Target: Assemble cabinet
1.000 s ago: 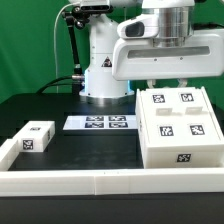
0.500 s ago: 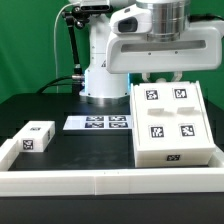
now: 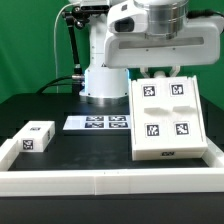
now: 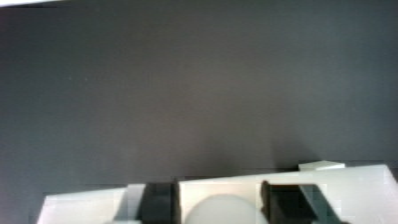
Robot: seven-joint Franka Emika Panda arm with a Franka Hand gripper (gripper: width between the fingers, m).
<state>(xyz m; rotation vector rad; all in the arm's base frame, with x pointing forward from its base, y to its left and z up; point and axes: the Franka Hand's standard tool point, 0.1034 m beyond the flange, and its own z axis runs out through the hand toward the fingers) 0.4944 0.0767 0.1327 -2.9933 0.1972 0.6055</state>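
The cabinet point(image 3: 168, 120) is a big white box with several square tags on its facing side, at the exterior view's right. It stands tipped up, its far edge raised. My gripper point(image 3: 163, 76) comes down onto that far edge and is shut on a rounded white knob there. In the wrist view the dark fingers point(image 4: 164, 203) sit either side of a rounded white knob of the cabinet point(image 4: 222, 200), with my gripper point(image 4: 228, 198) closed on that knob. A small white tagged block point(image 3: 35, 137) lies on the black table at the exterior view's left.
The marker board point(image 3: 100, 122) lies flat behind the middle of the table. A long low white frame rail point(image 3: 100, 182) runs along the front and up both sides. The arm's white base point(image 3: 103, 80) stands behind the marker board.
My gripper has risen and shifted slightly toward the exterior view's left, still holding the cabinet. The cabinet's far edge has come up, so its tagged face tips more toward the camera.
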